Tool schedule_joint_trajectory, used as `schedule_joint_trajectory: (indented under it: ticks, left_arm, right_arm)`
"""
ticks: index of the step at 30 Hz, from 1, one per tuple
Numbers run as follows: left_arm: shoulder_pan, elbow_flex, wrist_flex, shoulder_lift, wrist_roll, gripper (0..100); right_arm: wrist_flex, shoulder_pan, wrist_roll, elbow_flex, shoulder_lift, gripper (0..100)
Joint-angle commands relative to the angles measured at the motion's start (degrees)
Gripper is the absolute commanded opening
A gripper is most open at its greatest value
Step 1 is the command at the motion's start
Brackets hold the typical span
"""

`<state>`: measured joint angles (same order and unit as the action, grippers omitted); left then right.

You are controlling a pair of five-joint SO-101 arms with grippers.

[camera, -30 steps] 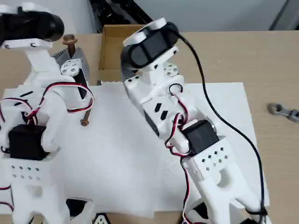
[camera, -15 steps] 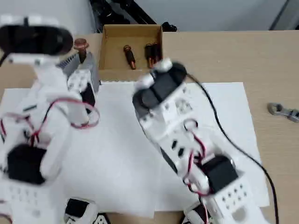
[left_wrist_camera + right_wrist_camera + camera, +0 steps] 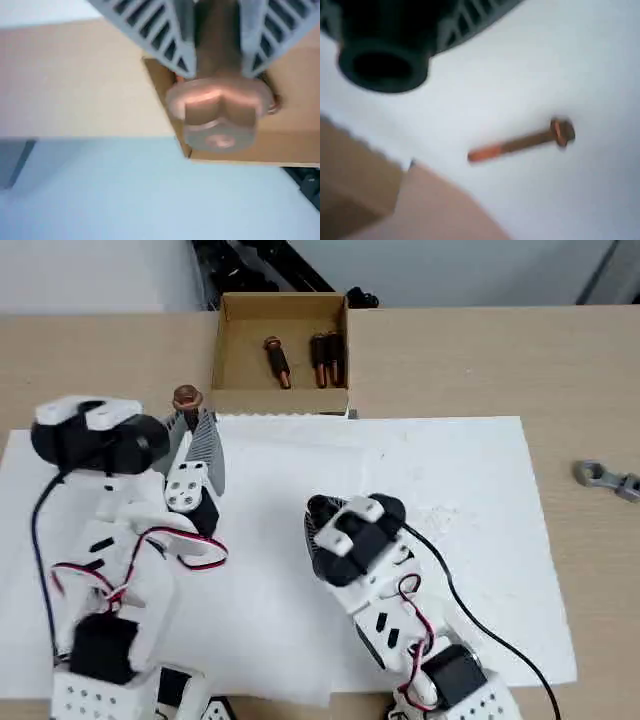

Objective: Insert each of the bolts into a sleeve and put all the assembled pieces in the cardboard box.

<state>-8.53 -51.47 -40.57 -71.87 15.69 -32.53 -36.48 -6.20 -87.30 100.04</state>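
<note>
Toward the left of the high view, the left end effector [image 3: 190, 422] points at the upper edge of the frame and is clamped narrowly on a copper bolt [image 3: 186, 397], whose flanged head sticks out past the grey ribbed fingers [image 3: 150, 30], just beside the lower left corner of the cardboard box [image 3: 240, 350]. Three assembled pieces [image 3: 276, 360] lie side by side on the box floor at upper centre. The right arm's wrist sits low at centre over the white sheet [image 3: 480, 490]. The right end effector [image 3: 395, 35] appears to hold a black sleeve [image 3: 382, 67] with its hollow end showing, and a second bolt [image 3: 520, 142] lies flat on the sheet nearby. On the wooden surface [image 3: 480, 360], a wrench [image 3: 605, 478] rests at the right edge.
</note>
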Motion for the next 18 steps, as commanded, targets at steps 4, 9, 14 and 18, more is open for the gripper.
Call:
schedule_joint_trajectory:
  ticks: [4,9,14,18]
  left_arm:
    - [-8.09,-5.76,7.65,-3.08,1.76,0]
    - [-12.57,-7.60,10.29,-4.04,0.53,0]
    - [-12.84,-7.60,11.96,-6.33,0.97,0]
    - [-12.66,-7.87,14.42,-6.68,4.31,0]
  right_arm:
    - [4.09,-0.04,1.14,-1.14,3.82,0.3]
    - [7.52,-0.04,1.14,-1.58,3.74,0.3]
    - [6.55,0.57,1.32,-1.32,3.82,0.3]
    - [7.25,5.58,10.55,-1.14,3.91,0.4]
